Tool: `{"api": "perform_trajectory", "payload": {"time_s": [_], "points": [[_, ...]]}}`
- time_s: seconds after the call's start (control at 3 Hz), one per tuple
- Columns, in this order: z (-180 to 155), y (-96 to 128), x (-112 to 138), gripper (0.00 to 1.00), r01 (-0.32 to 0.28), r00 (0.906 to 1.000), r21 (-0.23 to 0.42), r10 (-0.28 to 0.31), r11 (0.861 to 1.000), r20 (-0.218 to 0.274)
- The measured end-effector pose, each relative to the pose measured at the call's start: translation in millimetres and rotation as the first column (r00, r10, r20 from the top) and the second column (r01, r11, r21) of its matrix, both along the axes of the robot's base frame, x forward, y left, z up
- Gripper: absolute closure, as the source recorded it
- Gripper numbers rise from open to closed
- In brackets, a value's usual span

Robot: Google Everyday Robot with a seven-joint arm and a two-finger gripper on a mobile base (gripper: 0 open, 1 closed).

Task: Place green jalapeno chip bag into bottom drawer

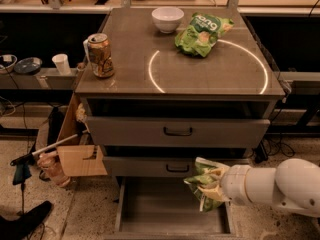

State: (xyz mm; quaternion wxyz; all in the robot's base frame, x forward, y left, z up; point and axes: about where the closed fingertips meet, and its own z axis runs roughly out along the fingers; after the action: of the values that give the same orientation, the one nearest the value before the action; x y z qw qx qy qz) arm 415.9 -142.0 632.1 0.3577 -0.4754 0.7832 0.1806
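Observation:
The green jalapeno chip bag is a crinkly green foil bag with a pale print, held in my gripper. The gripper comes in from the right on a white arm and is shut on the bag's right side. The bag hangs above the right part of the open bottom drawer, a plain grey tray pulled out at the cabinet's foot. The bag partly covers the front of the middle drawer.
On the cabinet top stand a white bowl, a smaller bright-green bag with white lettering and a drink can. A cardboard box and a stick tool sit at the left of the cabinet.

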Motion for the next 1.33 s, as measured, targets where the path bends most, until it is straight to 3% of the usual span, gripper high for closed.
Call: {"api": "perform_trajectory", "payload": {"time_s": [0.67, 1.33], "points": [[-76.8, 7.3, 22.1, 1.0, 0.083, 0.9954, -0.145, -0.089, 0.986, -0.035], [-112.2, 7.5, 29.6, 1.0, 0.119, 0.9892, -0.203, -0.134, 0.972, -0.061]]}}
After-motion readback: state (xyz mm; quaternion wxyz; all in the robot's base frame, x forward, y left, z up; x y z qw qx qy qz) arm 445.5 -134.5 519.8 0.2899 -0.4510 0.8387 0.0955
